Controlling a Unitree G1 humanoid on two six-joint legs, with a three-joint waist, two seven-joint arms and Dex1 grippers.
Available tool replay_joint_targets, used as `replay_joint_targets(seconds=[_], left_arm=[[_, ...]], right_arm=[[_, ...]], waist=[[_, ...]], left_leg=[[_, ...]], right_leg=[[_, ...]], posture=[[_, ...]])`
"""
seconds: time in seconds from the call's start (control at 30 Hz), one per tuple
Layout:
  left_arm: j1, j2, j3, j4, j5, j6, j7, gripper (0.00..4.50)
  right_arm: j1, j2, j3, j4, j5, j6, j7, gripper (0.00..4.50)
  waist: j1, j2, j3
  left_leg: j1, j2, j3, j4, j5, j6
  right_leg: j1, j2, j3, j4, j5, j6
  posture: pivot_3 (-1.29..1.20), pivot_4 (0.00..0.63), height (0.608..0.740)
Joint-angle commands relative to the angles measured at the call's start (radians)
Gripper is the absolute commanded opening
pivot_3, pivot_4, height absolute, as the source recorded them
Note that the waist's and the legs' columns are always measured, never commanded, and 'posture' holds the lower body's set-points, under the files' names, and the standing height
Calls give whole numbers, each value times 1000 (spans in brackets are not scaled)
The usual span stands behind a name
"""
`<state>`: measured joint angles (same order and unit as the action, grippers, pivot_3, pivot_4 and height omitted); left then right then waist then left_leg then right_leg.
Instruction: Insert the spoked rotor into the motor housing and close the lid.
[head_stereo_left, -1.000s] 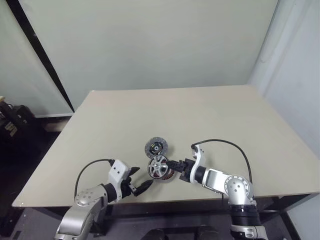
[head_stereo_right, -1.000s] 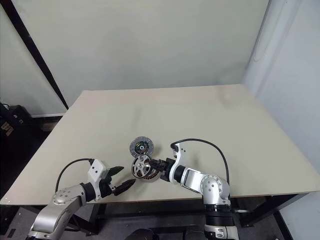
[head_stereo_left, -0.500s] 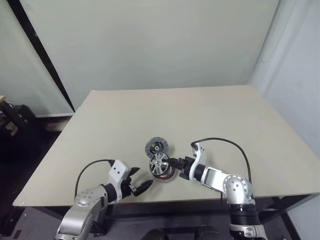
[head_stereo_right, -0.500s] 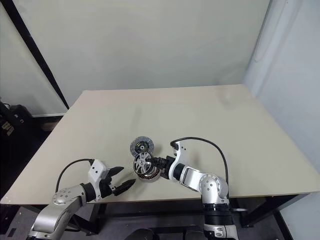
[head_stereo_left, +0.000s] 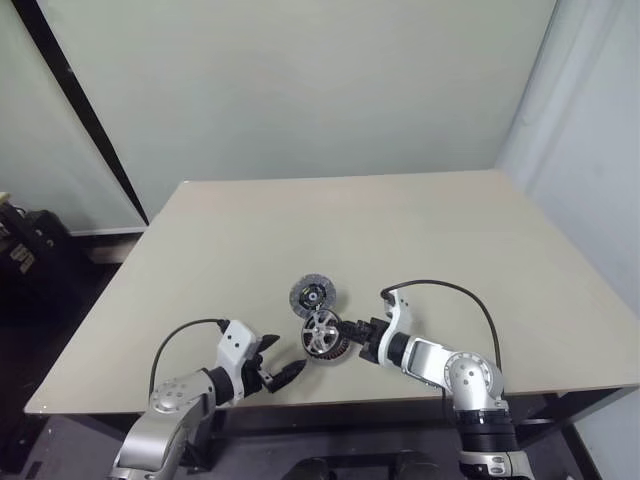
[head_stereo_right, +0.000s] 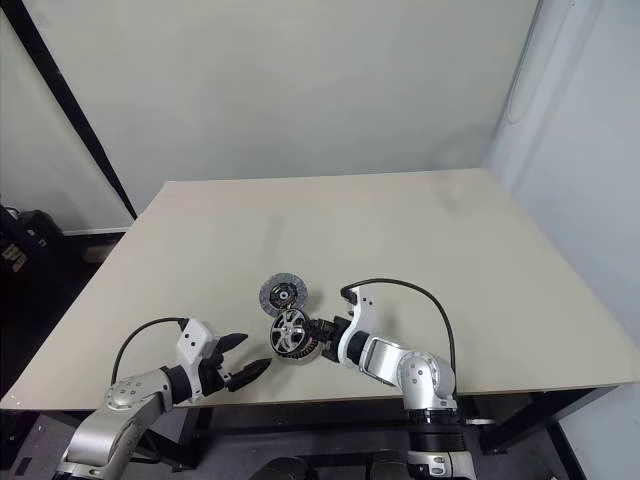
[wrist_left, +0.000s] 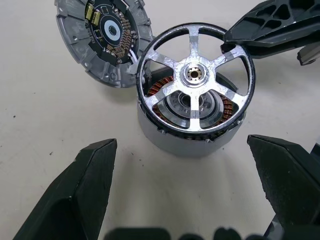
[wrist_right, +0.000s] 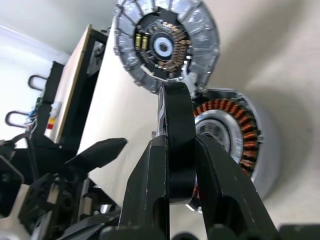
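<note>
Spoked rotor (wrist_left: 196, 85), clamped by its rim in the right gripper (wrist_right: 175, 165), tilts over the motor housing (wrist_left: 190, 131) directly beneath, while the left gripper (head_stereo_left: 278, 367) waits wide apart nearby.

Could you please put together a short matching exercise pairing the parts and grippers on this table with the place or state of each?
Things:
1. spoked rotor
2. lid
3. left gripper
4. motor housing

States:
A. lies flat on the table beside the housing
B. open, holds nothing
C. pinched at its rim by the right gripper
D. stands on the table, copper windings showing

Pairs: 1-C, 2-A, 3-B, 4-D
</note>
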<state>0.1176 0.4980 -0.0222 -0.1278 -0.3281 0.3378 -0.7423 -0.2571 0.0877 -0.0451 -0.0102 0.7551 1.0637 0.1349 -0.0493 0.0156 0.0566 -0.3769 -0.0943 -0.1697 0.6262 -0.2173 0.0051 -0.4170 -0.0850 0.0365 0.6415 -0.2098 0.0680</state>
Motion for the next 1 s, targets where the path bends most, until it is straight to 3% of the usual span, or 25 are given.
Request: replay_joint_targets(seconds=[0.03, 0.17, 0.47, 0.67, 0.8, 0.9, 1.0], left_arm=[[-5, 4, 17, -21, -4, -16, -5, 4500], [-7, 4, 16, -22, -4, -14, -4, 4500], [-6, 5, 14, -24, -3, -11, -3, 4500], [-8, 4, 15, -23, -3, -9, -2, 4500], [-11, 4, 16, -18, -3, -9, -1, 4500], [-13, 3, 17, -15, -4, -9, 0, 4500], [-14, 2, 18, -15, -5, -9, 0, 4500]], right_arm=[[6, 34, 3, -17, 0, -17, 3, 407], [6, 33, 5, -12, -11, -22, -5, 407], [3, -1, 34, -53, -58, -48, 10, 3464], [-2, -60, 59, -147, -102, -114, 42, 3464], [-2, -166, 208, -199, -240, -264, 140, 3464], [3, -199, 311, -200, -328, -351, 180, 2853], [-7, -219, 406, -147, -441, -437, 192, 1842]], waist=[[0, 0, 0], [0, 0, 0], [0, 0, 0], [0, 0, 0], [0, 0, 0], [-1, 0, 0], [0, 0, 0]], left_leg=[[0, 0, 0, 0, 0, 0], [0, 0, 0, 0, 0, 0], [0, 0, 0, 0, 0, 0], [0, 0, 0, 0, 0, 0], [0, 0, 1, 0, 0, 0], [0, 1, 1, 0, 0, 0], [0, 1, 1, 0, 0, 0]], right_leg=[[0, 0, 0, 0, 0, 0], [0, 0, 0, 0, 0, 0], [0, 0, 0, 0, 0, 0], [0, 0, 0, 0, 0, 0], [0, 0, 0, 0, 0, 0], [1, 0, 0, 0, 0, 0], [0, 0, -1, 0, 0, 0]], posture=[[0, 0, 740], [0, 0, 740], [0, 0, 740], [0, 0, 740], [0, 0, 740], [0, 0, 740], [0, 0, 740]])
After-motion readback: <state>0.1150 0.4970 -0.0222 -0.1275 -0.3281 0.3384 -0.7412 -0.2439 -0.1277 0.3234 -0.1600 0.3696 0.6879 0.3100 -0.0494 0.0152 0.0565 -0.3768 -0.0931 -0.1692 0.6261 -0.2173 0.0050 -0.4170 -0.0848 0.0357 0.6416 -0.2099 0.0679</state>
